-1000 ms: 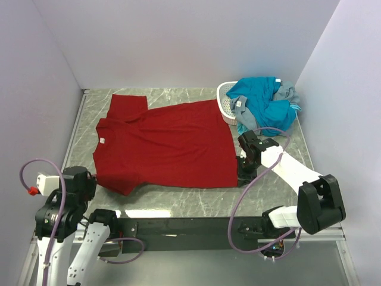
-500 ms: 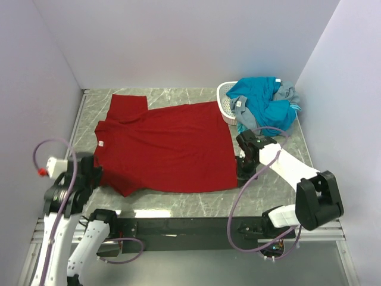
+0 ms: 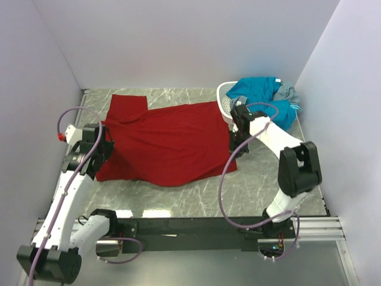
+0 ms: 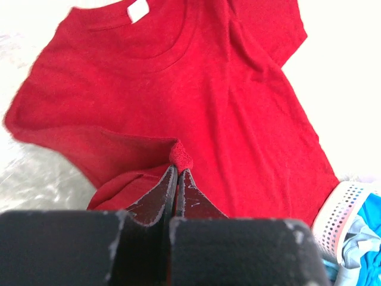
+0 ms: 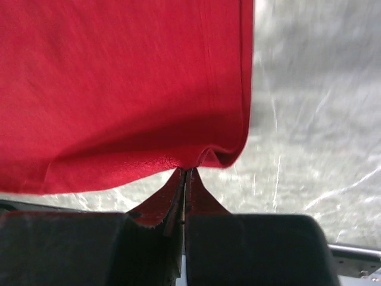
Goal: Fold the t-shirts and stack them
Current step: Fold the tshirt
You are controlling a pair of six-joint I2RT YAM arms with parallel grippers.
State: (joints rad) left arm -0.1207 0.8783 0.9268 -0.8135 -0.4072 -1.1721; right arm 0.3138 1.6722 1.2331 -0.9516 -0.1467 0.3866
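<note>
A dark red t-shirt (image 3: 172, 143) lies spread on the marble table (image 3: 268, 179), collar to the left. Its white neck label (image 4: 138, 10) shows in the left wrist view. My left gripper (image 3: 105, 143) is shut on a pinch of red cloth (image 4: 180, 156) at the near sleeve side. My right gripper (image 3: 236, 143) is shut on the hem's near corner (image 5: 196, 156), which hangs lifted off the table. Teal-blue t-shirts (image 3: 262, 98) and a grey one (image 3: 290, 94) are bunched in and over the basket at the back right.
The white perforated basket (image 3: 225, 105) stands close behind the right wrist, its rim (image 4: 345, 205) also in the left wrist view. Pale walls close the table in on the left, back and right. Purple cables loop off both arms.
Both grippers have moved away from the near edge toward the back, each still shut on the red t-shirt. The near sleeve and hem corner have been drawn up and inward.
</note>
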